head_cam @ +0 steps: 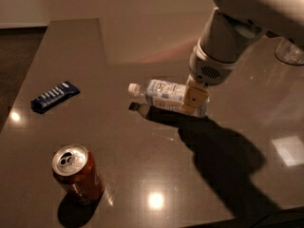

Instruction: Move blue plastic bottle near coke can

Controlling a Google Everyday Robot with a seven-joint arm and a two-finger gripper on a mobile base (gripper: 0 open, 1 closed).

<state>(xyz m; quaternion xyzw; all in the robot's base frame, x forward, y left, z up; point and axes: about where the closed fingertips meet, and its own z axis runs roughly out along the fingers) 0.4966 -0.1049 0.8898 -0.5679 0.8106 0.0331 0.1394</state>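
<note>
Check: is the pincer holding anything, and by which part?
The pincer grips the blue plastic bottle at its bottom end, the bottle lying sideways.

Indoor room, exact kind unclear: a big glossy brown table fills the frame, with a plain pale wall along the top, dark floor at far left and lamp glare at bottom centre. Snack stuff on the table, a can, a wrapper and a glass at upper right, suggests a home or office break spot. The gripper is right of centre, clamped on the bottle.
</note>
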